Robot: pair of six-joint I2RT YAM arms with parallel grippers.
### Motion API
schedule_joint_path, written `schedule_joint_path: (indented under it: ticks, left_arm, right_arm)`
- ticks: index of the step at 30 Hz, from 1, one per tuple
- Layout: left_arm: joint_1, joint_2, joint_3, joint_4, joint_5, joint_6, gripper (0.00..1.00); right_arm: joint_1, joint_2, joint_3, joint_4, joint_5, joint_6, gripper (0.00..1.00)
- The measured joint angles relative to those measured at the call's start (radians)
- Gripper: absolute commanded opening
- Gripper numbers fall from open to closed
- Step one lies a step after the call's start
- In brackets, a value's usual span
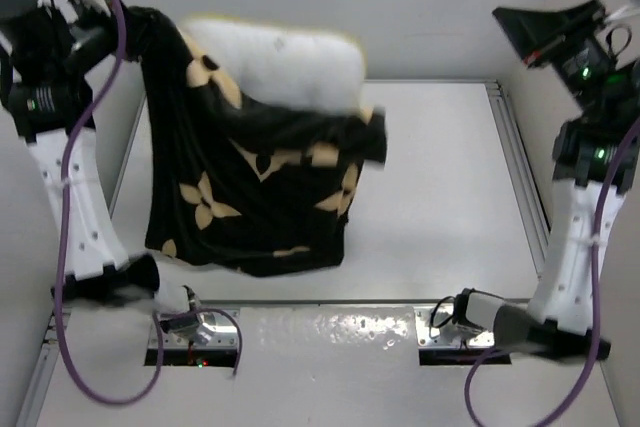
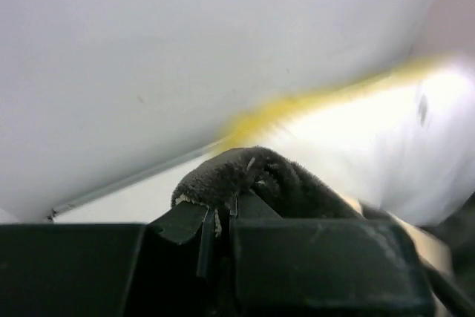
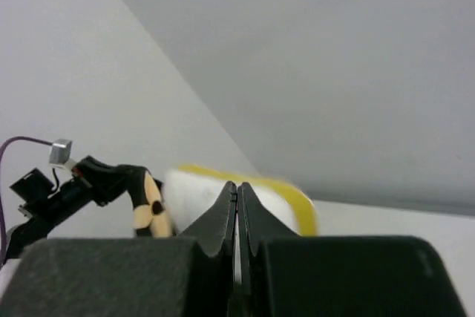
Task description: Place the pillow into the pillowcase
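Pillow (image 1: 275, 67): cream, long axis left-right, far-left above surface (image 1: 440, 197); lower part apparently inside pillowcase (image 1: 250, 197), upper edge exposed. Left tool (image 2: 221, 220): clenched on pillowcase's far-left corner, just left of pillow, nearer. Right tool (image 3: 237, 206): clenched empty, well apart at right.

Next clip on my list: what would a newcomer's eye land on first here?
The black flowered pillowcase hangs like a curtain over the left of the table, pinched at one corner by the left gripper held high. The cream pillow pokes out of its top, only partly covered. Far to the right, the right gripper is up in the air, shut and holding nothing.
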Motion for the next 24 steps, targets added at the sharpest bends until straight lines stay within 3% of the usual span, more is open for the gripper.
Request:
schedule_joint_path:
  ticks: [3,4,6,8,9,11,12,15,19,24]
  left_arm:
    - [-0.001,0.229,0.366,-0.161,0.015,0.007,0.0]
    - [0.002,0.282,0.42,-0.154,0.014,0.008,0.0]
    - [0.007,0.282,0.362,-0.121,0.019,0.013,0.0]
    - [0.006,0.18,0.148,-0.031,0.035,0.024,0.0]
    - [0.005,0.084,-0.018,0.003,0.045,0.039,0.0]
    - [-0.016,-0.068,-0.217,-0.035,0.077,0.078,0.0]
    - [-0.034,-0.12,-0.252,-0.086,0.09,0.103,0.0]
    - [-0.071,-0.177,-0.232,-0.156,0.122,0.178,0.0]
    - [-0.116,-0.225,-0.194,-0.187,0.159,0.24,0.0]
    - [-0.159,-0.274,-0.194,-0.269,0.162,0.316,0.0]
  right_arm:
    - [-0.033,0.208,0.266,-0.031,0.002,0.026,0.0]
    - [-0.037,0.266,0.335,-0.036,0.012,0.026,0.0]
    - [-0.024,0.293,0.343,-0.051,0.028,0.023,0.18]
    - [0.063,0.211,0.158,-0.041,0.06,-0.017,0.3]
    - [0.135,0.142,0.016,-0.051,0.081,-0.055,0.41]
    - [0.288,0.025,-0.254,-0.061,0.136,-0.114,0.51]
    - [0.358,-0.02,-0.383,-0.071,0.155,-0.138,0.59]
    - [0.504,-0.04,-0.647,-0.073,0.229,-0.177,0.7]
    - [0.643,0.129,-0.745,-0.02,0.295,-0.2,0.81]
    - [0.697,0.423,-0.649,0.187,0.269,-0.139,0.87]
